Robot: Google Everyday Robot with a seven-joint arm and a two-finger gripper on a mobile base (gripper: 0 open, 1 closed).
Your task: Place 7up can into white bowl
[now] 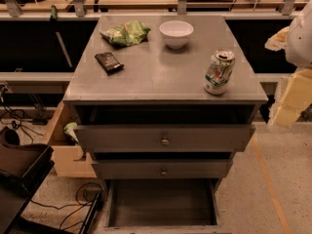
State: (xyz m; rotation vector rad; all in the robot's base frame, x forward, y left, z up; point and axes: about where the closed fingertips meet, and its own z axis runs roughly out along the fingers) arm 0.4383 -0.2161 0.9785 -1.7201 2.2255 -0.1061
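The 7up can (219, 72) is a dented white and green can with a silver top. It stands upright near the front right corner of the grey cabinet top (161, 72). The white bowl (176, 33) sits empty at the back of the top, right of centre, well behind and left of the can. My gripper (291, 99) shows as pale yellow parts under the white arm (300, 33) at the right edge of the view. It is beside the cabinet, right of the can, and touches nothing.
A green-and-white snack bag (126, 32) lies at the back left and a dark packet (108, 62) at the left. Below the top, two drawers (165, 139) stick out slightly and the bottom drawer (161, 204) is pulled wide open. Cables and a dark object (19, 165) lie on the floor to the left.
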